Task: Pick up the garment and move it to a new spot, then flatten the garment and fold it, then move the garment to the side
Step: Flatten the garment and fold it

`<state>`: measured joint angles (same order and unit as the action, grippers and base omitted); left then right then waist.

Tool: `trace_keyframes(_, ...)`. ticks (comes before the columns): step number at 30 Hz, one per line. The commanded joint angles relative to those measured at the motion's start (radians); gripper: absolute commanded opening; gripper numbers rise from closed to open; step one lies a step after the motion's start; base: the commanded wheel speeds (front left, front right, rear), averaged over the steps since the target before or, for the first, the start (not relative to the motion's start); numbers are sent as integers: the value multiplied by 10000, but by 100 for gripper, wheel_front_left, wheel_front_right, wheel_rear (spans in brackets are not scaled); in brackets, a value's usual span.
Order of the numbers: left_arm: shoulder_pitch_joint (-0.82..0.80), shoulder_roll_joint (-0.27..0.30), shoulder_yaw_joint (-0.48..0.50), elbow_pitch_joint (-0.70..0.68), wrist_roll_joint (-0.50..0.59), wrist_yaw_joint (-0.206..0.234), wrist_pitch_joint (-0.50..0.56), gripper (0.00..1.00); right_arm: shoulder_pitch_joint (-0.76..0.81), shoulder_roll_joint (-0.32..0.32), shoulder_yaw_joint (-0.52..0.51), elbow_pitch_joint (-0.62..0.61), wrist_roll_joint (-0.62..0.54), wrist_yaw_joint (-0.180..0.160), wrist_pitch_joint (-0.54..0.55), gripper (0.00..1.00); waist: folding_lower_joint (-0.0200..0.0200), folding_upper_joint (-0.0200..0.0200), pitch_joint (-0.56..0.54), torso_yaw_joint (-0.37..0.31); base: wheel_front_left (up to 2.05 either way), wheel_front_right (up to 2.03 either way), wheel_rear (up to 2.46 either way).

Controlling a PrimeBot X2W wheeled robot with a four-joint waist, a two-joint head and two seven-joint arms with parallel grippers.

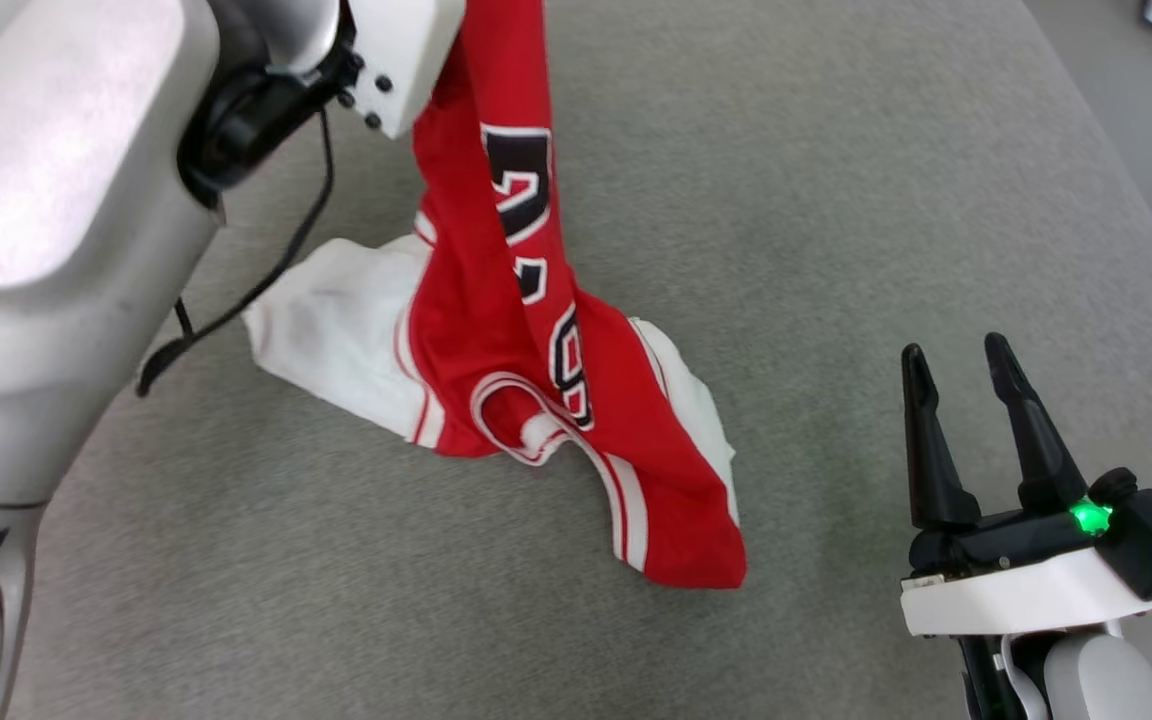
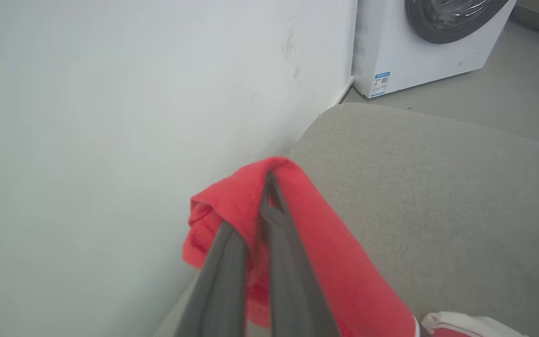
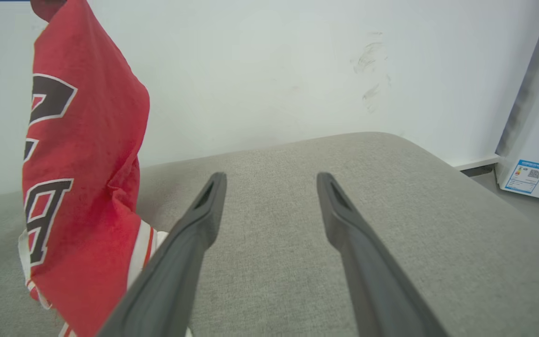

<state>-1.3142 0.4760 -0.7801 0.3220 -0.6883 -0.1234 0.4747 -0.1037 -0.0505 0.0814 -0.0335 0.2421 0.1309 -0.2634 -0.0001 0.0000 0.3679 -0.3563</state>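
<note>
Over coarse grey upholstery (image 1: 836, 200) — thin red jersey (image 1: 476, 330), limp, creased, white-sleeved

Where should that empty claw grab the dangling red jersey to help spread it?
Probably the loose red corner of the jersey lying nearest the open right gripper, approached from the right: it sticks out flat on the cushion, while the left gripper pinches the top.
</note>
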Motion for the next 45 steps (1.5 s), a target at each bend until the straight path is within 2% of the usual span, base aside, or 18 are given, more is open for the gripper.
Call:
trace_keyframes(1, -22, -74, -110, 205, 1, -34, -80, 0, -145, 5, 32, -5, 43, -3, -19, 100, 1, 0, 375, -466, 0, 0, 0)
trace_keyframes(2, -82, -176, -234, 463, 47, -45, -191, 33, -149, 7, 74, -1, 85, -3, -19, 100, 1, 0, 422, -551, 0, 0, 0)
trace_keyframes(3, -138, -281, -337, 692, 41, -51, -285, 100, -159, 7, 101, 0, 125, -3, -19, 100, 1, 0, 468, -615, 0, 0, 0)
trace_keyframes(8, -267, -518, -816, 1480, -164, -66, -804, 100, -153, 7, 192, -28, 229, -3, -19, 100, 1, 0, 606, -662, 0, 0, 0)
trace_keyframes(12, -138, -438, -1380, 1676, -406, -70, -1259, 100, -189, 4, 223, -41, 186, -3, -19, 100, 1, 0, 506, -440, 0, 0, 0)
trace_keyframes(18, -171, -159, -1691, 1863, -734, -73, -2347, 100, -237, 1, 6, -41, -198, -3, -19, 100, 1, 0, 76, 244, 0, 0, 0)
trace_keyframes(25, 412, 66, -1502, 2067, -685, 50, -4089, 100, -34, 1, -593, 18, -819, -5, -19, 100, 1, 0, -885, 1320, 0, 0, 0)
trace_keyframes(32, 2151, 460, -1003, 1562, -896, 1150, -5788, 100, 305, 2, -1249, 44, -1299, -3, -19, 100, 1, 0, -1855, 2474, 0, 0, 0)
trace_keyframes(36, 3766, 827, -574, 646, -1264, 2075, -6742, 100, 540, 1, -1428, 68, -1475, -5, -19, 100, 1, 0, -2317, 2954, 0, 0, 0)
trace_keyframes(37, 4204, 903, -498, 383, -1320, 2292, -6890, 100, 555, 1, -1494, 39, -1510, -5, -19, 100, 1, 0, -2380, 3093, 0, 0, 0)
trace_keyframes(38, 4204, 903, -498, 383, -1320, 2292, -6890, 100, 555, 1, -1494, 39, -1510, -5, -19, 100, 1, 0, -2380, 3093, 0, 0, 0)
trace_keyframes(39, 5113, 1056, -307, -252, -1432, 2764, -7141, 100, 639, 2, -1544, -8, -1568, -3, -19, 100, 1, 0, -2487, 3317, 0, 0, 0)
trace_keyframes(40, 5552, 1109, -228, -574, -1440, 2974, -7230, 100, 698, 4, -1562, -13, -1589, -3, -19, 100, 1, 0, -2542, 3423, 0, 0, 0)
trace_keyframes(44, 7310, 1215, 178, -1705, -1379, 3614, -7390, 100, 831, 1, -1569, -40, -1705, -5, -19, 100, 1, 0, -2679, 3730, 0, 0, 0)
trace_keyframes(45, 7310, 1215, 178, -1705, -1379, 3614, -7390, 100, 831, 1, -1569, -40, -1705, -5, -19, 100, 1, 0, -2679, 3730, 0, 0, 0)
